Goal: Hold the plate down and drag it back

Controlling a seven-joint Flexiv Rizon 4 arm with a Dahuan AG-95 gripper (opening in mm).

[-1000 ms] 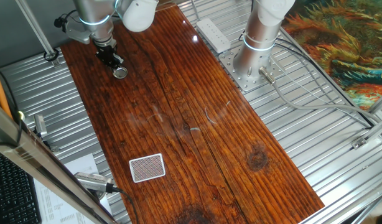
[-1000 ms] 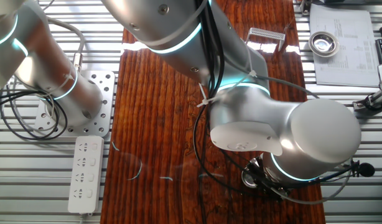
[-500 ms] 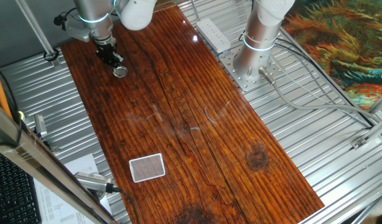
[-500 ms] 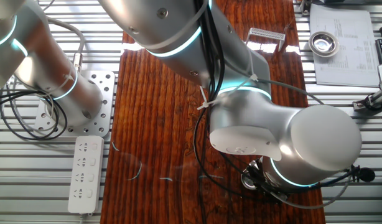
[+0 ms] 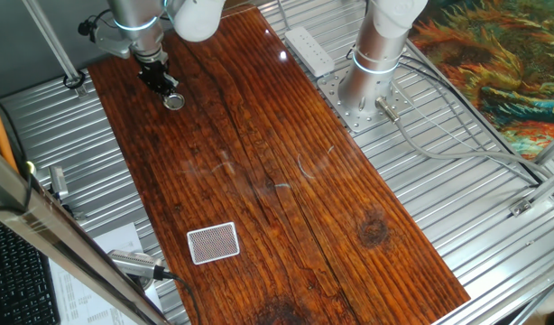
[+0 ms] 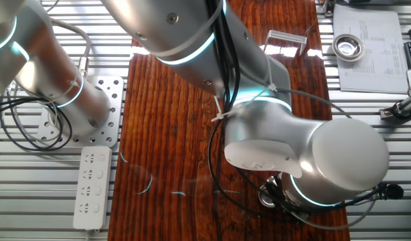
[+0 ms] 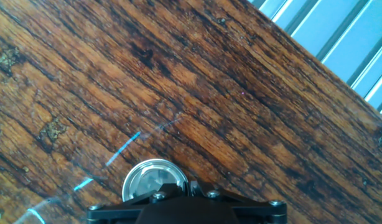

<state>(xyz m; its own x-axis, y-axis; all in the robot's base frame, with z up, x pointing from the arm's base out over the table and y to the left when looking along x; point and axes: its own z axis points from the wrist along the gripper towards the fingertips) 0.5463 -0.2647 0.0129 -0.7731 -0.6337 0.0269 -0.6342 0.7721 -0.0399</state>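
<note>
Your gripper (image 5: 165,88) presses its tip onto the plate (image 5: 174,102) at the worktop's (image 5: 286,199) far corner, so friction lets it slide; the jaws are closed.

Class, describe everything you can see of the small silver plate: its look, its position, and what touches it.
The plate is a small round disc of shiny silver metal with a raised rim and a duller centre. It lies flat on the dark wooden table, near its far end, far from the white card. In the hand view the claw covers its near edge and seems to press on it; the claw is closed.
</note>
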